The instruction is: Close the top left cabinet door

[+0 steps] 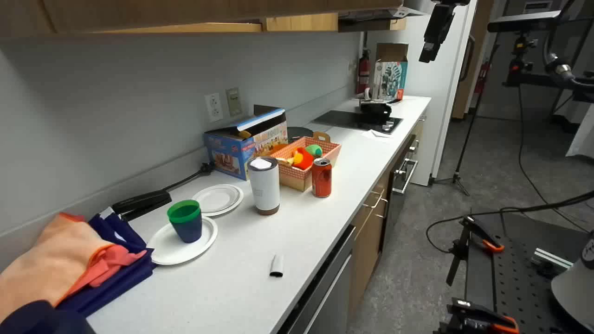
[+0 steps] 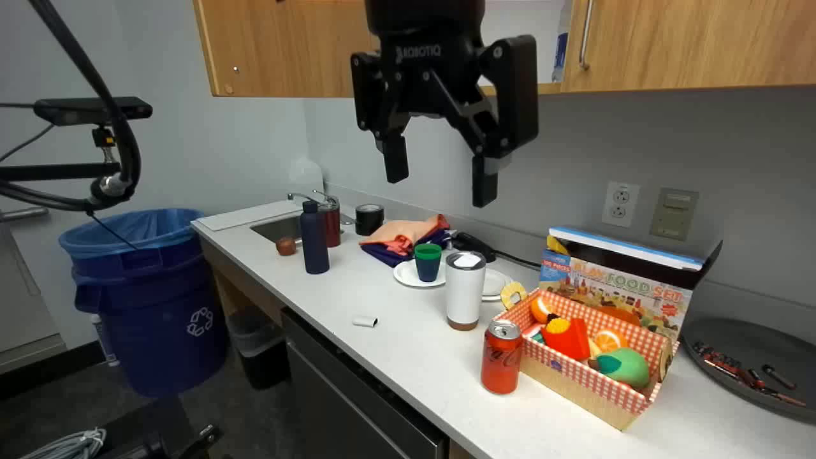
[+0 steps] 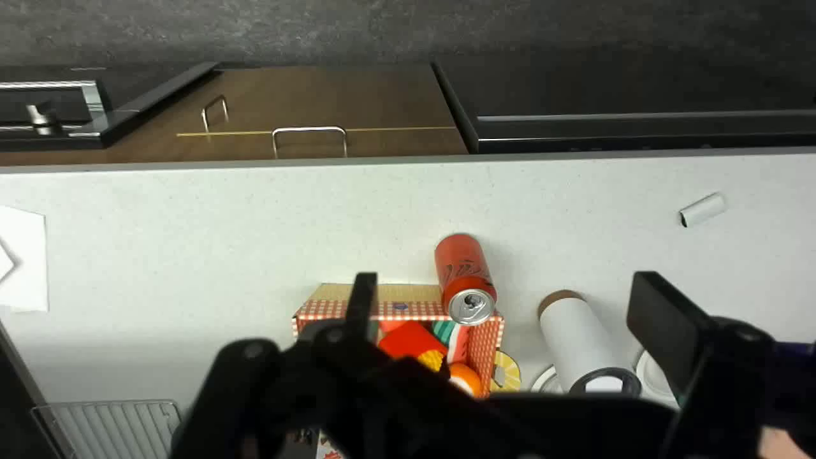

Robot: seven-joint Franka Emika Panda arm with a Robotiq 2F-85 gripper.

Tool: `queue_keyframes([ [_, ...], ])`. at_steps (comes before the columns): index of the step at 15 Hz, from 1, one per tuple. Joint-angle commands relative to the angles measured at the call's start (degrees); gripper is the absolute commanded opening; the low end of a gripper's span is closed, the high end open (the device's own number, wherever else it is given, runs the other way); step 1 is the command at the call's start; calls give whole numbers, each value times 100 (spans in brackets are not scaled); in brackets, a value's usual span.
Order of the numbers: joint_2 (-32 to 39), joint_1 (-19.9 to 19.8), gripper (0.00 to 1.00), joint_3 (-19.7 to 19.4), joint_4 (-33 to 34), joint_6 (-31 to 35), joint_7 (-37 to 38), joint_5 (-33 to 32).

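The top left cabinet door (image 2: 287,51) is a plain honey-orange panel at the upper left of an exterior view. It stands swung open; pale cabinet interior shows to its right. A small silver spot is near its lower left corner; no bar handle shows on this face. In an exterior view wood panels run along the top edge, and I cannot tell which is the door. My gripper (image 2: 440,171) is open and empty, pointing down in front of the cabinet opening, its left side overlapping the door's right part in the picture. It also shows in an exterior view (image 1: 428,54) and the wrist view (image 3: 503,293). The door is out of the wrist view.
A closed-looking cabinet door with a bar handle (image 2: 695,44) is right of the opening. On the counter (image 1: 241,297) below stand a red can (image 3: 464,274), a white tumbler (image 3: 580,338), a checkered food basket (image 2: 593,382), plates and cloths. A camera stand (image 2: 95,115) is at the left.
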Motion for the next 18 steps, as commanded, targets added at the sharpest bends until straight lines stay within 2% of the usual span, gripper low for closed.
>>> queue_keyframes([
  [1, 17, -69, 100, 51, 11, -16, -35, 42],
  [11, -57, -97, 100, 113, -67, -6, 50, -1],
  [16, -29, -99, 100, 189, -15, -345, -15, -107],
  [17, -614, -77, 100, 533, -267, -766, 337, -35],
  [18, -794, -17, 100, 716, -361, -951, 470, -1],
])
